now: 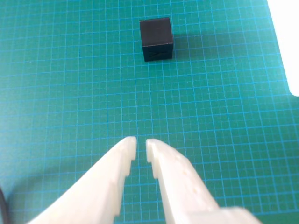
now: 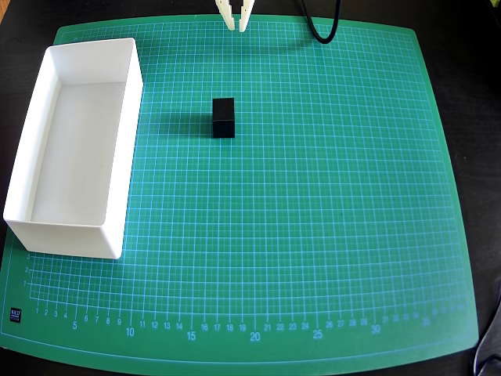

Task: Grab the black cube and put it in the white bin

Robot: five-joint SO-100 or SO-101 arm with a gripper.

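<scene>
The black cube (image 2: 224, 117) stands on the green cutting mat, right of the white bin (image 2: 124, 164) in the overhead view. The bin is long, empty and lies along the mat's left side. In the wrist view the cube (image 1: 156, 38) sits ahead of my gripper (image 1: 141, 147), well apart from it, and a corner of the bin (image 1: 285, 42) shows at the right edge. My cream gripper (image 2: 236, 25) is at the mat's top edge in the overhead view, its fingertips nearly together with only a thin gap, holding nothing.
The green gridded mat (image 2: 313, 235) covers most of the dark table. A black cable (image 2: 321, 31) loops onto the mat's top edge right of the gripper. Another dark cable lies at the bottom right corner (image 2: 485, 356).
</scene>
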